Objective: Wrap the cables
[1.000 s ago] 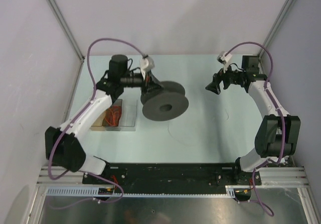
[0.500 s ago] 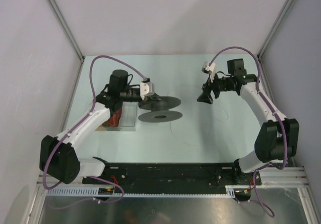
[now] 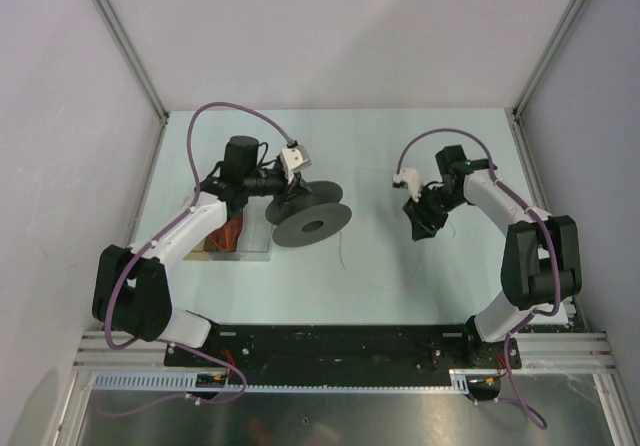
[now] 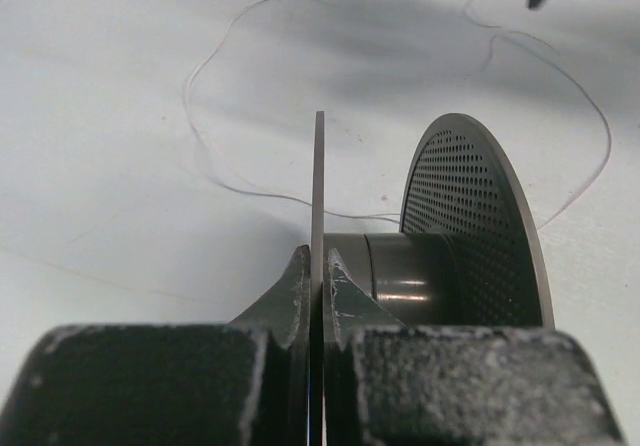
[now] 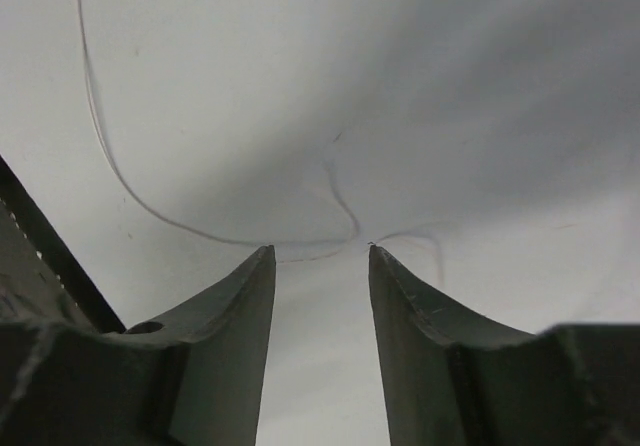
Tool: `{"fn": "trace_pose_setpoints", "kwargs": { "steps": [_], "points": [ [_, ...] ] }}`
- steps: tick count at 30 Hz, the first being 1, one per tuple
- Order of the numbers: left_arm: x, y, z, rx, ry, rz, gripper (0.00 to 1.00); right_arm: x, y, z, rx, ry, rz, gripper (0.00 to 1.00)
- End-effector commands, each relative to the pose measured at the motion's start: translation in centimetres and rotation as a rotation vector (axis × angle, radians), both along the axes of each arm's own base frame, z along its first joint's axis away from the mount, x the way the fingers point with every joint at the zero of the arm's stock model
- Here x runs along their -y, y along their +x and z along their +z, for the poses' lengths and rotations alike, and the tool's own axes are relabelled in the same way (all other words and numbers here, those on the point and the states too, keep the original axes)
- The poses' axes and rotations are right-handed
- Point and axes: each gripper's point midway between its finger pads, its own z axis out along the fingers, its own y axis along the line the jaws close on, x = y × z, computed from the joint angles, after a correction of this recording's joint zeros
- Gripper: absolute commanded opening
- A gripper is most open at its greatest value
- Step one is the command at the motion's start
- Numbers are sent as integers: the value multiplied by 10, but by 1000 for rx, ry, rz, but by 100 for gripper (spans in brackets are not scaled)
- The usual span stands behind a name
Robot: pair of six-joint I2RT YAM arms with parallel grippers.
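Since the right gripper (image 5: 320,251) dropped to the cable (image 5: 180,228) right of the spool (image 3: 311,224), jaws apart but narrowing, we expect a pinch; the left gripper (image 4: 318,266) clamps the spool.

A pale blue-green surface (image 3: 400,146). A thin white cable (image 5: 105,156) lies on it in loose loops just beyond the right tool (image 5: 320,256). A clear tray (image 3: 250,248) sits beside the left tool (image 3: 288,204).

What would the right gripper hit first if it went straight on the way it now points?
Probably the cable: the right gripper points down at the table, with its open jaws either side of a bend of that thin wire just ahead of the tips. Depth is unclear; the table lies right behind it.
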Motion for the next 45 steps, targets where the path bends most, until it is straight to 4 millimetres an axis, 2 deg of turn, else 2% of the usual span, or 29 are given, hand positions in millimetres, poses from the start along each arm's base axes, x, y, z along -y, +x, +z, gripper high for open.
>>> {"fn": "trace_pose_setpoints", "kwargs": {
  "steps": [1, 11, 20, 26, 30, 33, 39, 41, 45],
  "points": [
    [-2, 24, 55, 99, -70, 98, 0, 13, -20, -35, -87, -160, -33, 44],
    [-10, 20, 57, 113, -65, 135, 0, 22, -32, -54, -209, -295, -266, 42],
    [-13, 15, 56, 115, -67, 144, 0, 9, -43, -67, -261, -337, -376, 40],
    [-14, 13, 61, 134, -72, 142, 0, 21, -47, -85, -272, -421, -437, 36],
    [-15, 9, 60, 145, -69, 134, 0, 25, -42, -89, -246, -443, -469, 36],
    [-15, 7, 60, 151, -68, 126, 0, 28, -36, -86, -213, -448, -501, 42],
    [-14, 6, 60, 153, -68, 112, 0, 31, -39, -71, -193, -452, -536, 56],
    [-13, 7, 59, 152, -68, 108, 0, 27, -40, -72, -194, -449, -526, 53],
    [-14, 10, 58, 150, -64, 113, 0, 16, -44, -82, -204, -460, -471, 41]
  ]
}}
